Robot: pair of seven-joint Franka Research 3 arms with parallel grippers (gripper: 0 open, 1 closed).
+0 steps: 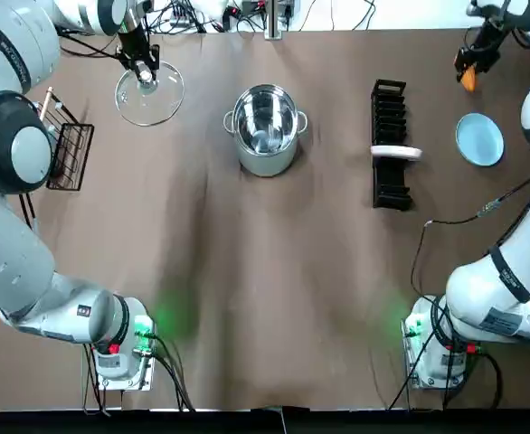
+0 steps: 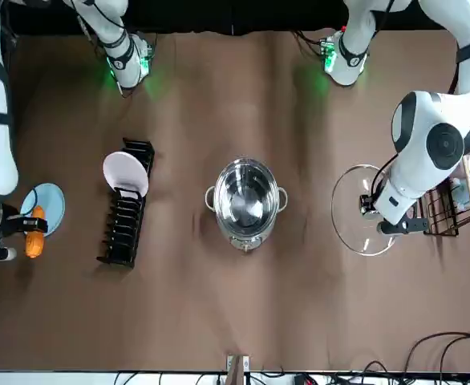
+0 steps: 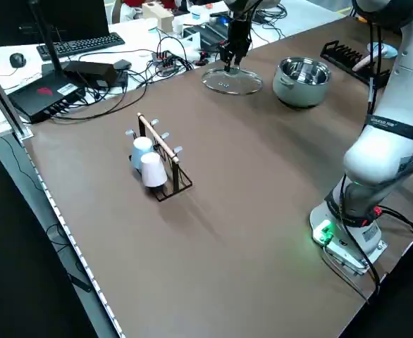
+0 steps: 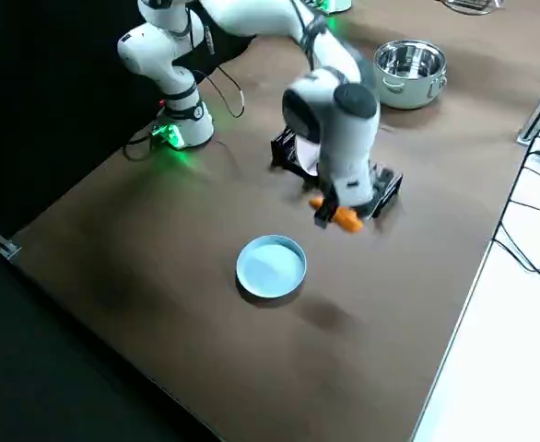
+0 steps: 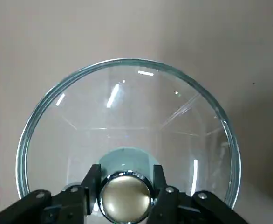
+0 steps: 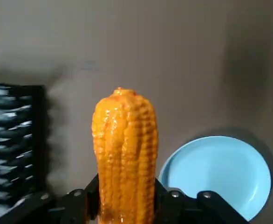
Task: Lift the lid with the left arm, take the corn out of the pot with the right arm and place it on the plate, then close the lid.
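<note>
Right gripper (image 6: 125,200) clenched on the lower end of the corn (image 6: 123,154); cob upright between the fingers, raised off the tabletop (image 1: 274,289). Corn sits near the blue plate (image 1: 479,139) but beside it, not over it, toward the far right corner.

Left gripper (image 5: 126,186) clamped on the knob of the glass lid (image 5: 127,140), lid level, left of the pot (image 1: 265,127) and apart from it. Cannot tell whether the lid touches the surface. Pot open, steel, mid-table.

Black dish rack (image 1: 389,145) with one white dish stands between pot and plate. Wire cup rack (image 3: 161,158) at left edge. Brown tabletop; adjoining desk carries cables and a keyboard (image 3: 72,46).
</note>
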